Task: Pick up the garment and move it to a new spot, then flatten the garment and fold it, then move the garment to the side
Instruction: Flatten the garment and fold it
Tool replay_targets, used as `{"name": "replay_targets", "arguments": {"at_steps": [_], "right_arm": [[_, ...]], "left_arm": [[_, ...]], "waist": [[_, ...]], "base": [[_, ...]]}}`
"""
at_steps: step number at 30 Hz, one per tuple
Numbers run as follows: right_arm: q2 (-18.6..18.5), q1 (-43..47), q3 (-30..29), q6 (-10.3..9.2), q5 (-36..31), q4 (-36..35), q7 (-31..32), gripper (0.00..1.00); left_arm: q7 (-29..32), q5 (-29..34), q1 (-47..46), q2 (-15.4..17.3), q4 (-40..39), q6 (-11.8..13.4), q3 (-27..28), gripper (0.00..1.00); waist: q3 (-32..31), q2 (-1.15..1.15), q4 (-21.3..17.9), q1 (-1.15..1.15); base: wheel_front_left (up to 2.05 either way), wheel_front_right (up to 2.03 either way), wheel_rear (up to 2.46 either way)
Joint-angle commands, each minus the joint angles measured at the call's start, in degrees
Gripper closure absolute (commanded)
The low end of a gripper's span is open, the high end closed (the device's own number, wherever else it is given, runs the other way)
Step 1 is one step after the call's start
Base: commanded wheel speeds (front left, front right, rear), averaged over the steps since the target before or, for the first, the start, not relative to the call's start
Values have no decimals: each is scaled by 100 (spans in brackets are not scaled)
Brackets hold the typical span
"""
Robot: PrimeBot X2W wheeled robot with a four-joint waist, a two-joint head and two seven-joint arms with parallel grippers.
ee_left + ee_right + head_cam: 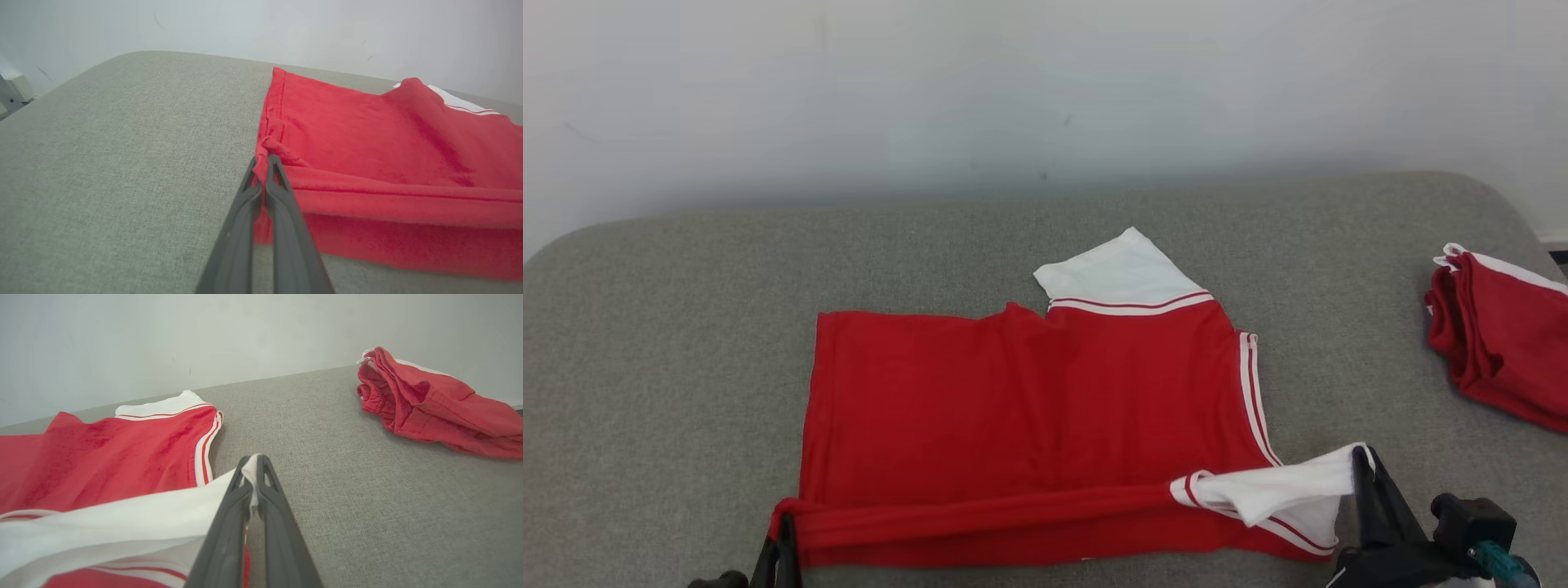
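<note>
Head view: you see the red garment (1013,408) lying mostly flat in the middle of the grey padded surface (670,327). Its near edge is raised into a taut band between both grippers, which I judge to be the start of a lengthwise fold. The left gripper (783,531) is clamped on the hem corner, the right gripper (1364,469) on the white sleeve (1282,490).

Left wrist view: your fingers pinch soft, slightly fuzzy knit, with the stitched hem bunched at the tips.

Right wrist view: the jaws are closed on thin white cloth with red piping. A crumpled red pile (429,404) sits well apart.
</note>
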Motion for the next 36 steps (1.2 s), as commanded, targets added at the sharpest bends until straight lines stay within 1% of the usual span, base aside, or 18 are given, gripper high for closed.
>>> {"name": "replay_targets", "arguments": {"at_steps": [1,2,12,13,14,15,19,22,25,31,36], "right_arm": [[-43,-238,-67,-18,-8,70,-1,100],[-48,-402,-99,-18,-20,118,0,100],[-167,-842,-143,-18,-109,465,0,100],[-152,-877,-168,-18,-115,532,-1,93],[-134,-927,-145,-17,-131,588,0,16],[-124,-985,-134,-17,-135,587,0,0],[-90,-987,-200,-17,-158,306,0,0],[-62,-741,-245,-17,-166,50,0,0],[-65,-421,-161,-17,-125,-140,0,0],[-121,220,120,-17,22,-130,0,0],[-122,329,300,-17,109,151,0,0]], "left_arm": [[-17,-16,-234,34,17,70,-13,100],[-17,7,-354,36,42,108,-29,100],[-17,6,-758,34,211,108,-162,100],[-17,-12,-791,34,210,119,-190,51],[-17,-21,-825,34,205,135,-217,0],[-17,-33,-829,35,195,155,-243,0],[-17,-89,-726,33,32,237,-282,0],[-17,-89,-499,31,-147,307,-284,0],[-17,-132,-252,31,-188,333,-300,0],[-17,-147,191,32,-197,356,-258,0],[-17,-118,259,31,-161,344,-248,0]], "waist": [[321,-1,119,-1],[423,-1,144,-1],[692,-1,234,-1],[707,-1,234,-1],[719,-1,234,-1],[729,-1,232,-1],[748,-1,220,-1],[712,-1,209,-1],[620,-1,194,-1],[402,-1,122,-1],[353,-1,101,-1]], "base": [[0,0,0],[0,0,0],[0,0,0],[0,0,0],[0,0,0],[0,0,0],[0,0,0],[0,0,0],[0,0,0],[0,0,0],[0,0,0]]}}
